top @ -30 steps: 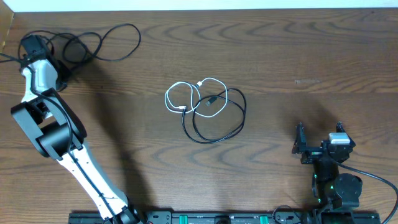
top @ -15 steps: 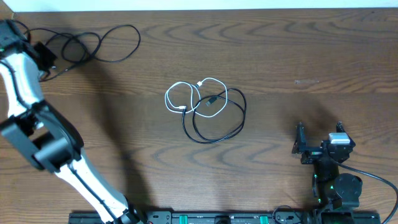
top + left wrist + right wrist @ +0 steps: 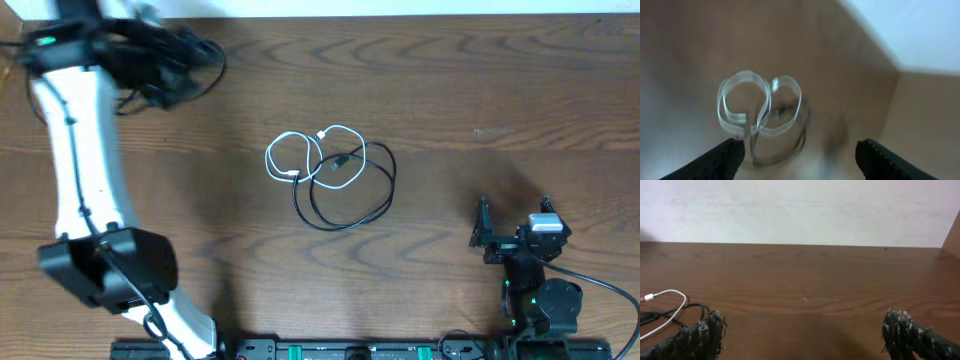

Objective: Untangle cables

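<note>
Overhead: the left gripper, smeared by motion, hangs over the far left corner of the table, right by a loose black cable that sprawls there. Whether it touches that cable cannot be told from here. The other two cords lie together at the table's middle: a white cable in two small loops, crossed over a coiled black cable whose plug sits inside the coil. From the left gripper this knot lies toward the right and nearer the arm bases. From the right gripper, parked near the right base, it lies to the left and a little ahead. Neither arm is clearly the nearer. The white loops are on the left arm's side of the heap, and the black coil bulges toward the right arm. That split looks like the thing the next pull depends on.

Left wrist: the picture is blurred, but it settles what the overhead leaves open. The left gripper has its fingers spread wide with nothing between them. Beyond them lie the white cable and a faint trace of the coiled black cable, well apart from the fingers.

Right wrist: the right gripper is fully spread and empty, well above the table. Only the near edge of the knot shows, at far left: an arc of white cable over the coiled black cable. The corner cable is out of this view
</note>
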Controlling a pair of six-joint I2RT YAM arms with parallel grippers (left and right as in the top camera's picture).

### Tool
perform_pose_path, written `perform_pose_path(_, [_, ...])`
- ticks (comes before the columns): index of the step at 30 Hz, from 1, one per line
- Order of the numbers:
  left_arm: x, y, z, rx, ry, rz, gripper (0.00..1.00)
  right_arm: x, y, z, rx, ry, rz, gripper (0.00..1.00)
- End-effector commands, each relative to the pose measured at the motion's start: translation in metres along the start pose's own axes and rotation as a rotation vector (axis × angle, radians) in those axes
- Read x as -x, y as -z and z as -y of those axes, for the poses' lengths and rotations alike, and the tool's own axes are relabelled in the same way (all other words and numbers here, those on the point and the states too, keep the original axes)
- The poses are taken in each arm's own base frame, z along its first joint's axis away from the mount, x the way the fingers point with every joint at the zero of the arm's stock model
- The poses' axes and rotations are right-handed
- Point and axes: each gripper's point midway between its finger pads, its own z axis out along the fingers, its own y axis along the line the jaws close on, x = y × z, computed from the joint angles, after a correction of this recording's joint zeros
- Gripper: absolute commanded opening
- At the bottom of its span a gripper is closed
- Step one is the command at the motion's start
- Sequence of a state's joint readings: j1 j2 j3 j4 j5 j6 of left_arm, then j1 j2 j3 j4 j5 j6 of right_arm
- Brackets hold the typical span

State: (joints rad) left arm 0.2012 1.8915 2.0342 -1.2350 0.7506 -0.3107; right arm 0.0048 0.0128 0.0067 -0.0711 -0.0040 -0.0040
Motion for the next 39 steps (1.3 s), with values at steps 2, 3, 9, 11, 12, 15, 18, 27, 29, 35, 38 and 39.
perform_pose_path(2, [-0.050, -0.043, -0.016, 0.282, -0.086, -0.134, 0.77, -0.001, 0.000, -0.003, 0.011, -0.014, -0.003, 0.99])
perform_pose_path(3, [-0.059, -0.047, -0.016, 0.314, -0.102, -0.157, 0.76, -0.001, 0.000, -0.003, 0.011, -0.014, -0.003, 0.99])
perform_pose_path(9, [-0.101, -0.056, 0.011, 0.333, -0.179, -0.236, 0.76, -0.001, 0.000, -0.003, 0.011, -0.014, -0.003, 0.99])
perform_pose_path(11, [-0.109, -0.048, 0.018, 0.327, -0.184, -0.233, 0.77, -0.001, 0.000, -0.003, 0.011, -0.014, -0.003, 0.99])
perform_pose_path(12, [-0.115, -0.041, 0.021, 0.325, -0.190, -0.233, 0.77, -0.001, 0.000, -0.003, 0.011, -0.014, -0.003, 0.99])
perform_pose_path(15, [-0.128, -0.013, 0.022, 0.365, -0.210, -0.207, 0.78, -0.001, 0.000, -0.003, 0.011, -0.014, -0.002, 0.99])
perform_pose_path(18, [-0.139, 0.018, 0.021, 0.404, -0.236, -0.154, 0.78, -0.001, 0.000, -0.003, 0.011, -0.014, -0.003, 0.99])
perform_pose_path(27, [-0.185, 0.095, 0.033, 0.346, -0.312, -0.023, 0.82, -0.001, 0.000, -0.003, 0.011, -0.014, -0.003, 0.99])
perform_pose_path(29, [-0.194, 0.102, 0.030, 0.338, -0.317, -0.011, 0.82, -0.001, 0.000, -0.003, 0.011, -0.014, -0.003, 0.99])
perform_pose_path(35, [-0.221, 0.095, -0.001, 0.362, -0.263, -0.046, 0.86, -0.001, 0.000, -0.003, 0.011, -0.014, -0.003, 0.99])
perform_pose_path(38, [-0.222, 0.073, -0.019, 0.380, -0.212, -0.065, 0.86, -0.001, 0.000, -0.003, 0.011, -0.014, -0.003, 0.99])
perform_pose_path(39, [-0.221, 0.065, -0.024, 0.384, -0.193, -0.074, 0.87, -0.001, 0.000, -0.003, 0.011, -0.013, -0.003, 0.99])
